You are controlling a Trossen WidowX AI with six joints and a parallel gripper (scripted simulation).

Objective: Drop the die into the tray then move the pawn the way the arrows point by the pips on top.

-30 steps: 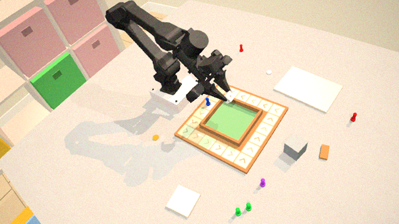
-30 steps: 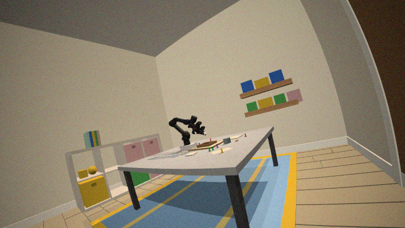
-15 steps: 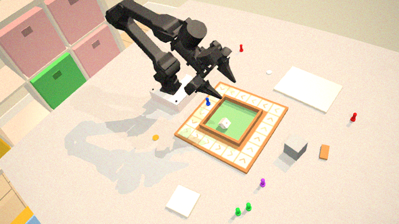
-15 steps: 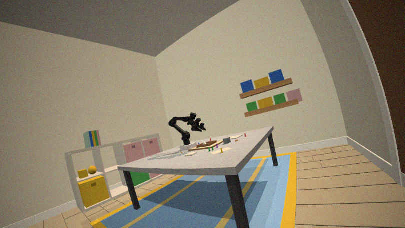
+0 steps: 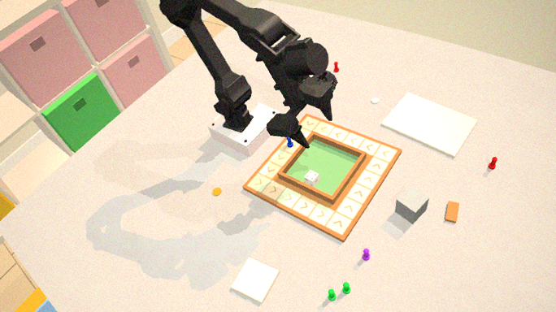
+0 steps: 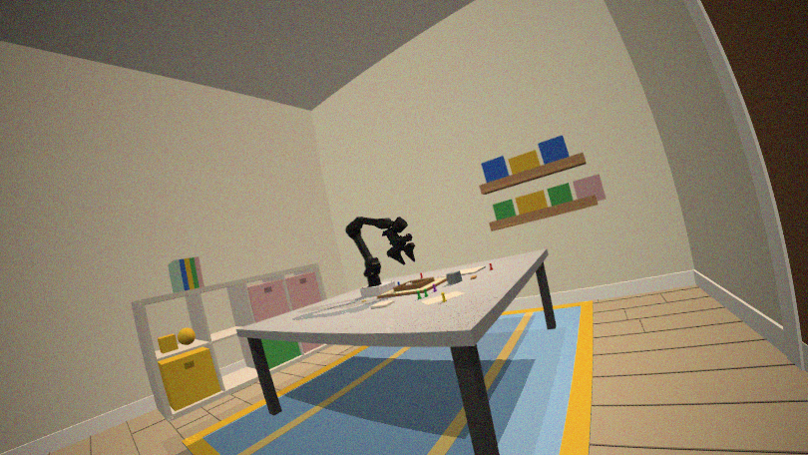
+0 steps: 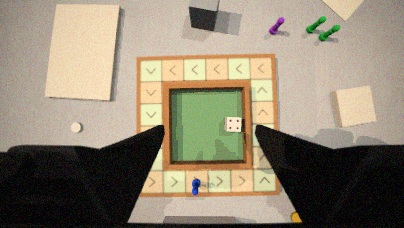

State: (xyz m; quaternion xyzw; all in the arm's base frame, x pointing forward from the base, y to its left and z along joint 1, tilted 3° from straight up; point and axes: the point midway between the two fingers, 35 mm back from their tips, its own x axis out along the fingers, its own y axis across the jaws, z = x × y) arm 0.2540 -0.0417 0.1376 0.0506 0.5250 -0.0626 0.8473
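Note:
My gripper (image 5: 319,133) (image 6: 408,261) (image 7: 209,129) is open and empty, pointing down above the board and tray. The white die (image 5: 311,177) (image 7: 233,124) lies inside the green-floored dice tray (image 5: 332,162) (image 7: 205,110), close to the right wall in the wrist view. Its top face shows four pips there. The board (image 5: 304,205) (image 7: 172,70) has arrow squares around the tray. The blue pawn (image 5: 289,142) (image 7: 196,186) stands on the third square from the left in the wrist view's bottom row, where the arrows point right. It hides part of that square.
A grey cube (image 5: 411,204) (image 7: 204,15), an orange block (image 5: 451,211), a purple pawn (image 5: 365,254) (image 7: 276,26), green pawns (image 5: 346,288) and red pawns (image 5: 493,163) stand off the board. A large pale slab (image 5: 429,124) (image 7: 84,52) and a yellow disc (image 5: 216,191) lie beside it.

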